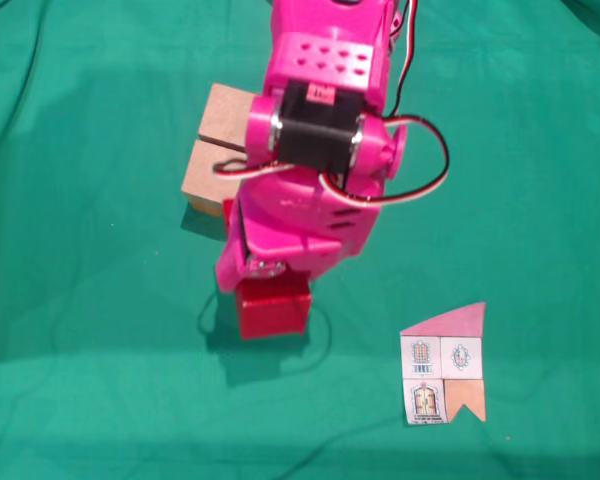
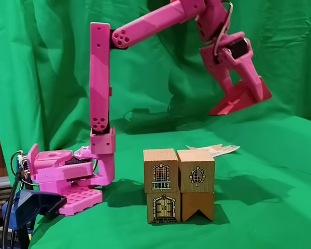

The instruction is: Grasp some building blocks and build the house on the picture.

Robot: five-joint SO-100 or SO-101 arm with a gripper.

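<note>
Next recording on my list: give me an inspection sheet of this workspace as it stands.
Surface: green cloth covering the table, wrinkled.
Job's things: four tan wooden blocks stacked two by two, with window and door prints facing a fixed view. The red wooden block is held in the air, apart from the stack. The paper house card lies flat on the cloth.
Clutter: nothing seen.
Grippers: pink two-finger gripper shut on the red wooden block and raised above the stack.
Cables: red, white and black wires loop at the wrist; dark cables by the base.
Surroundings: green cloth backdrop; blue clamp at the arm's base.
</note>
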